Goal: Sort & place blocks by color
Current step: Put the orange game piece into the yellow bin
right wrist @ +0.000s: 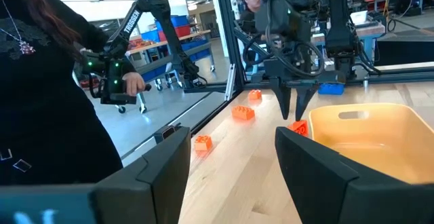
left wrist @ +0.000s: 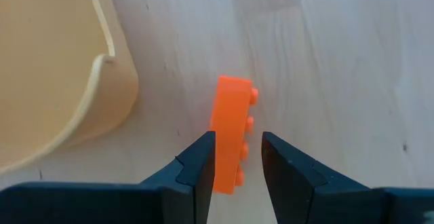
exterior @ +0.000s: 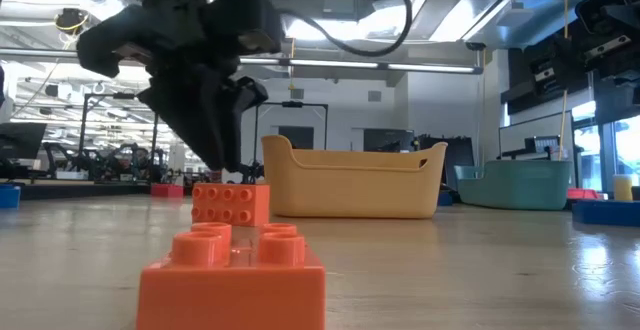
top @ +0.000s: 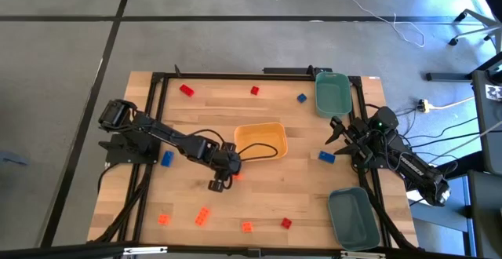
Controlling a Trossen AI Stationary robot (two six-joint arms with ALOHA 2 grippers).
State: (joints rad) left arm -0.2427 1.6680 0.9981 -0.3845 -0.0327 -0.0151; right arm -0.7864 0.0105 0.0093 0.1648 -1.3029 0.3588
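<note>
An orange block (left wrist: pixel 230 125) lies on its side on the wood just near of the yellow tray (top: pixel 261 141), its studs toward the table's near edge (exterior: pixel 230 203). My left gripper (left wrist: pixel 239 163) hangs open right over it, slanting down, one fingertip on each side of the block's near end and a little above it (exterior: pixel 232 170). Other red, blue and orange blocks lie scattered over the table. My right gripper (top: pixel 337 133) waits open and level at the table's right edge.
One teal bin (top: pixel 332 93) stands at the far right, another (top: pixel 353 216) at the near right. Blue blocks (top: pixel 167 158) (top: pixel 326 157) lie left and right of the tray. Orange blocks (top: pixel 203 216) and a red one (top: pixel 286 223) line the near edge. People stand beyond the table.
</note>
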